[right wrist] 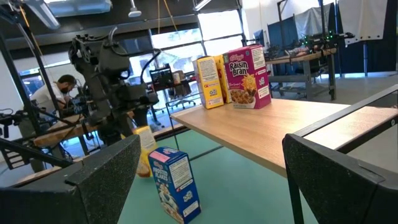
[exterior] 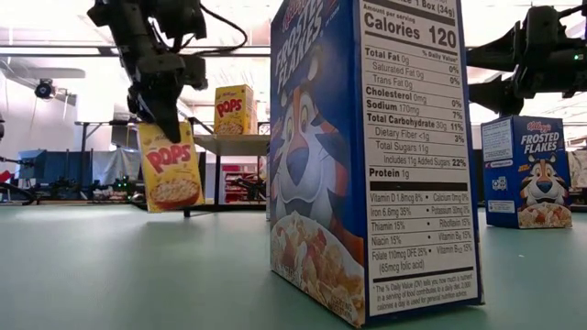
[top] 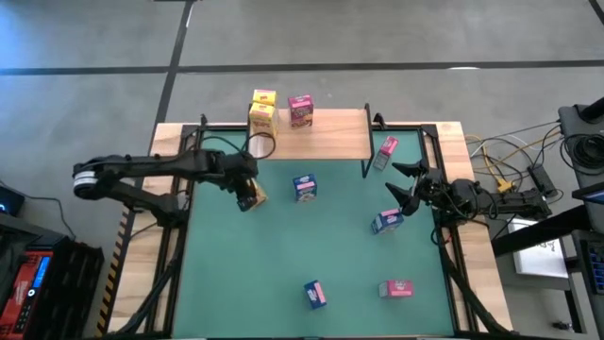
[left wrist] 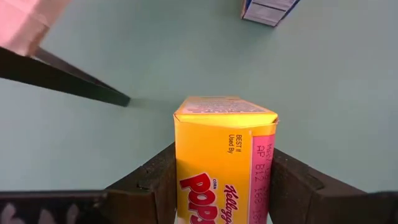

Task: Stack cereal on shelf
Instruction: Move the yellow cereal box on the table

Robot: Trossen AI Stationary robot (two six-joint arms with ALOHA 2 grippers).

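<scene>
Low view, nearest first: big blue Frosted Flakes box (exterior: 367,160) upright on the green mat (exterior: 138,275), right at the lens. Further back my left gripper (exterior: 163,105) comes from above, pinching a yellow Corn Pops box (exterior: 171,165) by its top; the box looks tilted, and I can't tell if its bottom edge touches the mat. Left wrist view confirms it: both fingers (left wrist: 155,180) pressed on the box's sides.

Second blue box (exterior: 535,172) stands off to the side, under my right gripper (exterior: 500,78). That one hangs above the mat with its jaws spread wide, holding nothing.

High view: right gripper (top: 406,184) sits near the shelf's right legs, a blue box (top: 387,221) just beside it and a pink box (top: 385,153) close by. Another blue box (top: 304,188) is mid-mat; one blue (top: 315,294) and one pink (top: 396,288) lie at the near edge.

Farthest: shelf (top: 330,137) carries two yellow boxes (top: 261,110) and a pink Raisin Bran box (top: 300,110), all grouped at its left end.
</scene>
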